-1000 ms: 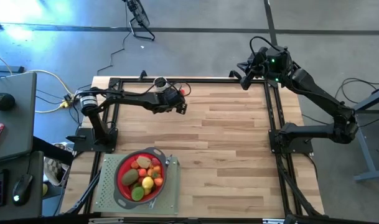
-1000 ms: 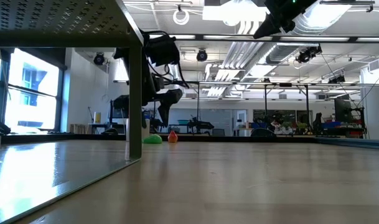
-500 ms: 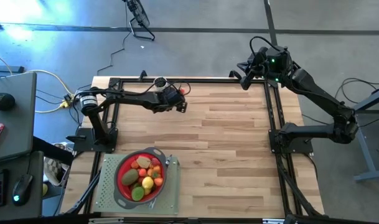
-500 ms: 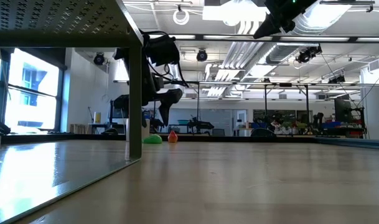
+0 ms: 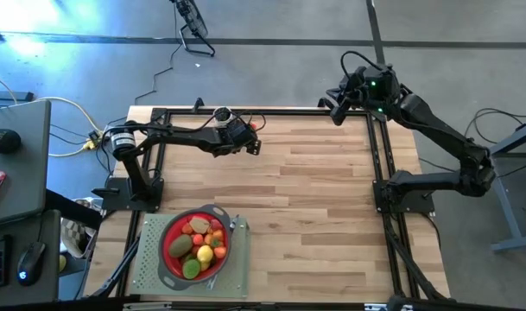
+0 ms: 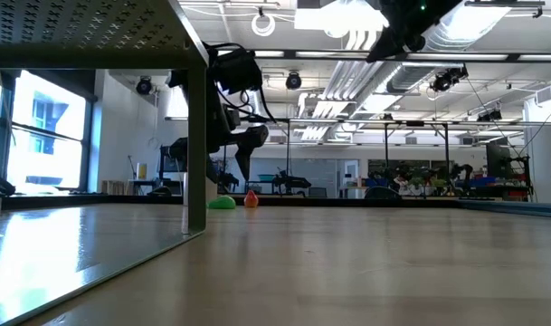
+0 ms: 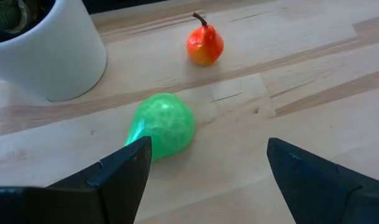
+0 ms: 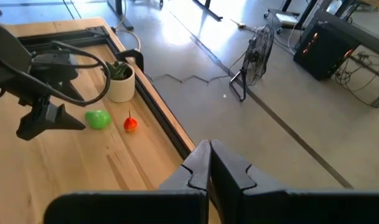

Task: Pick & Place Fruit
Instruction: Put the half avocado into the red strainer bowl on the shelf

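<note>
A green fruit (image 7: 161,126) is lying on the desk (image 7: 313,74) just ahead of the left fingers (image 7: 124,174), closer to one finger than the other, with its narrow end pointing back toward that finger. A red-orange pear (image 7: 205,45) is standing upright a little farther out beyond it, apart from it. Both are showing small in the low view, the green one (image 6: 223,203) and the pear (image 6: 251,198) side by side under the arm. More fruit (image 5: 198,244) is sitting piled in the red strainer (image 5: 169,240) on a green metal stand, well apart from both sets of fingers, at the near left corner of the desk.

The left gripper (image 7: 205,171) is hanging low over the desk at the far edge, its fingers spread wide and pinching nothing; the green fruit is lying ahead of the gap, not inside it. A white pot (image 7: 49,53) with a plant is standing beside the green fruit, off to one side of the fingers.

The right gripper (image 8: 209,163) is waiting high over the far right corner of the desk, its fingers pressed together and empty, looking down on the floor (image 8: 289,124) beyond the frame.
</note>
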Tool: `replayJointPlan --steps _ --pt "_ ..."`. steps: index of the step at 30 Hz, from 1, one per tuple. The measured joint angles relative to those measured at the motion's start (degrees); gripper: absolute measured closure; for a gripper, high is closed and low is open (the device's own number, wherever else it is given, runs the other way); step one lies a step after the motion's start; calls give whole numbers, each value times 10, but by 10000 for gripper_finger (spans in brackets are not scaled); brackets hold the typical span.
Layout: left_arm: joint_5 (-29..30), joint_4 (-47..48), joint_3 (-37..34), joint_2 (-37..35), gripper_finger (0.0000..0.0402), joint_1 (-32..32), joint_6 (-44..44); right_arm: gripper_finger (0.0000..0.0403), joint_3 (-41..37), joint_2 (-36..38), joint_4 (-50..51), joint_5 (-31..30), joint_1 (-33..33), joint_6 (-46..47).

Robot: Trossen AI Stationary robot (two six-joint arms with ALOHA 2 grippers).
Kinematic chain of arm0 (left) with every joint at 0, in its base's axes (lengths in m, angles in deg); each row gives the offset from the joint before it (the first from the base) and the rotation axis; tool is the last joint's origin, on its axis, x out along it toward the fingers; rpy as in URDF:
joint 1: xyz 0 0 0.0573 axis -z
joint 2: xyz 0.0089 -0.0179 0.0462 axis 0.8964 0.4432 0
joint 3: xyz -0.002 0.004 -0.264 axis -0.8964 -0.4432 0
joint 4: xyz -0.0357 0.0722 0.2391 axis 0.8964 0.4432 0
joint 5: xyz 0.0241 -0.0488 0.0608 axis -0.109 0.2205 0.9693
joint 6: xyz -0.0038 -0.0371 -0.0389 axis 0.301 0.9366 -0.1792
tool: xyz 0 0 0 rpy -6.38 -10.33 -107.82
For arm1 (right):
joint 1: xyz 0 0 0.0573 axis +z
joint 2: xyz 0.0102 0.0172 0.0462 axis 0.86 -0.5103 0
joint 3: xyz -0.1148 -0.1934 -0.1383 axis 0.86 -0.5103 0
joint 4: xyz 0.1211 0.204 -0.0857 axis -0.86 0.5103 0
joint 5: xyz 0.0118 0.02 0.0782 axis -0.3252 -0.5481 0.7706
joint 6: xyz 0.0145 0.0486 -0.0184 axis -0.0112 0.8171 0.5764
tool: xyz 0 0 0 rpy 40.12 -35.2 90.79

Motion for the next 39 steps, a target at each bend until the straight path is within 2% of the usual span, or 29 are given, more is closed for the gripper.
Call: replayJointPlan --steps 39 --pt "2 2 0 0 89 0 2 400 0 -13 -3 -2 0 0"
